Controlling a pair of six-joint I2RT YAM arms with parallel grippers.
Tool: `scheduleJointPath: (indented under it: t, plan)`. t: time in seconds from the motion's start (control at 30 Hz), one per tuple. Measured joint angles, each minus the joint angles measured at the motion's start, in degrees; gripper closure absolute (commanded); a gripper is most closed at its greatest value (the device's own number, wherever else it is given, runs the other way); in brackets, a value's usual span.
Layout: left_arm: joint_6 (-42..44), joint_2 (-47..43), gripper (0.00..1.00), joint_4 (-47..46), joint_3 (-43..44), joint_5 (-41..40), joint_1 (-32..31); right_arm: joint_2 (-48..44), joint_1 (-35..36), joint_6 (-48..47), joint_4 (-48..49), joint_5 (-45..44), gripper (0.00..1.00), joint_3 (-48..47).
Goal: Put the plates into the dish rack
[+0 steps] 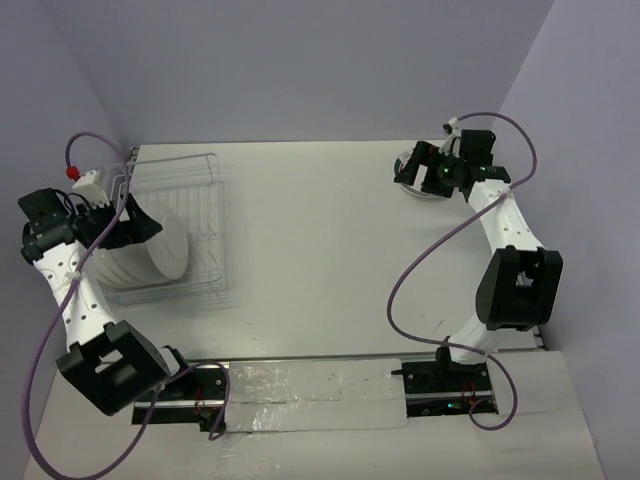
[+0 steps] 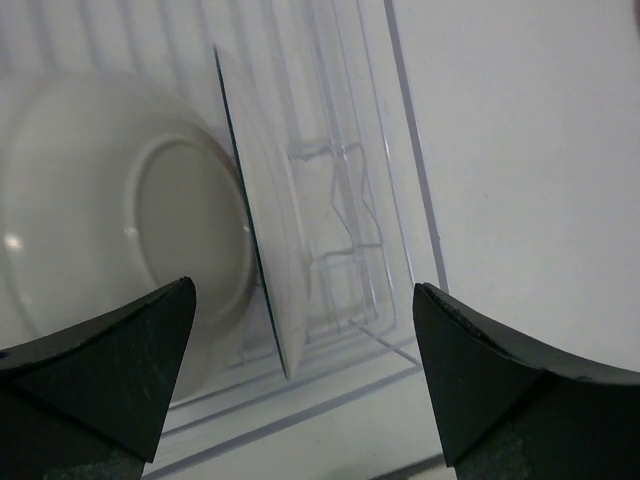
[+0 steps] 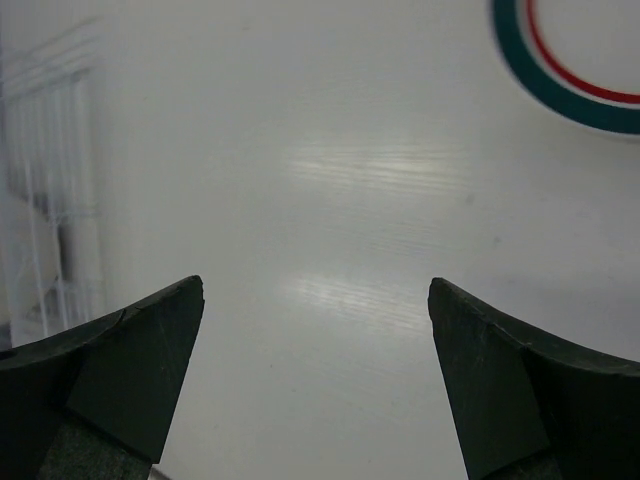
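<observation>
The white wire dish rack point(image 1: 205, 200) stands at the table's left. Several white plates point(image 1: 165, 248) stand upright in its near slots. In the left wrist view one plate point(image 2: 272, 250) stands edge-on with a dark rim, and another plate point(image 2: 150, 215) behind it shows its plain underside, both in the dish rack point(image 2: 350, 250). My left gripper point(image 1: 125, 225) point(image 2: 305, 288) is open just above the edge-on plate, touching nothing. At the far right one teal-rimmed, red-ringed plate point(image 1: 412, 190) point(image 3: 575, 95) lies flat on the table. My right gripper point(image 1: 420, 170) point(image 3: 315, 285) hovers open beside it, empty.
Lilac walls close in the table on the left, back and right. The far half of the rack point(image 1: 180, 175) holds no plates. Purple cables loop off both arms. A foil strip point(image 1: 310, 395) lies along the near edge between the arm bases.
</observation>
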State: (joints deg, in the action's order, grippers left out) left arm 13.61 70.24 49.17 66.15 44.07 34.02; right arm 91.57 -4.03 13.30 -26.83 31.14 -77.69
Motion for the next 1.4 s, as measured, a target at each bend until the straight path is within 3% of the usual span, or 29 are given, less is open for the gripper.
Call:
scheduleJointPath:
  t: [0.33,0.63,0.83,1.0,1.1,1.13,1.23,1.4]
  plan:
    - [-6.2,-5.0,0.01,-12.9,14.2,-11.3,-2.3,12.1,-10.5,13.7,0.5,-16.9,0.00,-2.9]
    - [-7.7,-8.0,0.01,-18.5,14.0,-15.8,-7.5,25.0,-13.2,26.2,4.3,-20.1,0.10,-5.3]
    - [-8.2,-7.9,0.01,-18.6,14.0,-17.1,-8.9,31.8,-13.1,32.4,6.3,-21.7,0.15,-13.2]
    - [-8.5,-8.0,0.01,-18.6,13.9,-17.8,-9.4,35.7,-13.1,36.4,9.3,-21.2,0.32,-16.7]
    - [-8.7,-8.0,0.01,-18.6,13.6,-18.1,-9.6,37.9,-12.9,37.7,9.8,-20.9,0.58,-19.1]
    - [-8.7,-8.0,0.01,-18.6,13.5,-18.2,-9.7,38.5,-12.9,38.1,9.9,-20.7,0.76,-19.5]
    - [-8.6,-8.0,0.01,-18.4,13.3,-18.4,-10.0,39.7,-12.8,38.4,11.1,-18.6,1.00,-19.8]
    - [-6.3,-8.0,0.01,-17.7,13.3,-20.0,-12.9,38.0,-12.8,37.8,16.1,-14.1,1.00,-17.6]
